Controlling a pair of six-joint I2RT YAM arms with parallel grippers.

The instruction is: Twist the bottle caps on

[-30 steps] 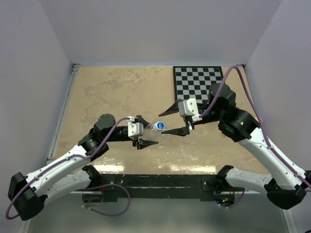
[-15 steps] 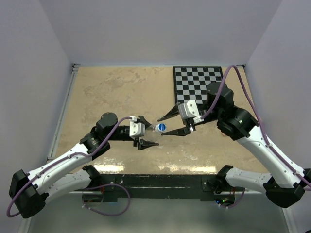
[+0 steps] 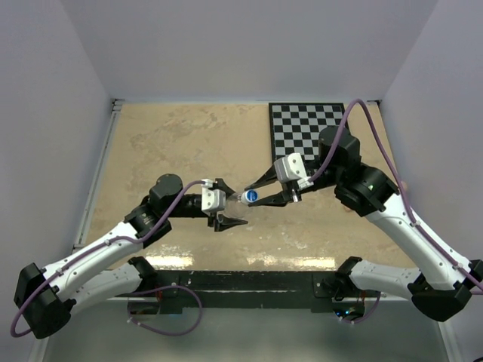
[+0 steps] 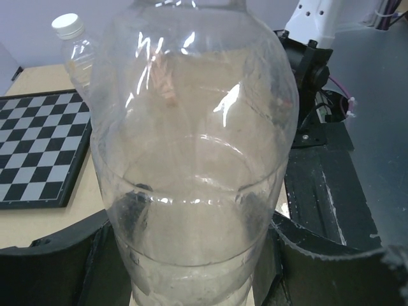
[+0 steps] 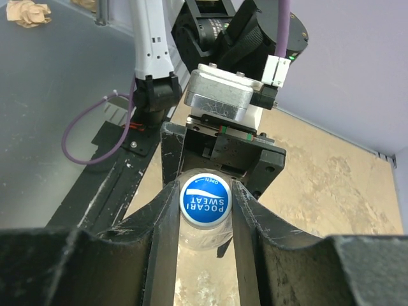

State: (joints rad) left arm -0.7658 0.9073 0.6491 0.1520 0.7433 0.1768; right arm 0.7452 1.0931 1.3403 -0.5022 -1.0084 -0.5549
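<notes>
My left gripper (image 3: 229,202) is shut on a short clear bottle (image 3: 237,198), held upright above the table with its mouth up. In the left wrist view this bottle (image 4: 191,127) fills the frame between the black fingers (image 4: 60,261). A blue cap (image 3: 251,195) sits on its mouth, and my right gripper (image 3: 253,194) is shut on that cap. In the right wrist view, the blue cap (image 5: 204,199) sits pinched between both fingers (image 5: 169,217). A second clear bottle (image 4: 80,57) with a white cap (image 4: 67,24) stands behind, partly hidden.
A black-and-white chessboard (image 3: 306,128) lies flat at the back right of the tan table (image 3: 173,143). White walls enclose the table on three sides. The arms' black base rail (image 3: 241,280) runs along the near edge.
The right gripper's jaws have closed from wide apart onto the blue cap, and the arm has edged left. The left gripper has kept its hold on the bottle.
</notes>
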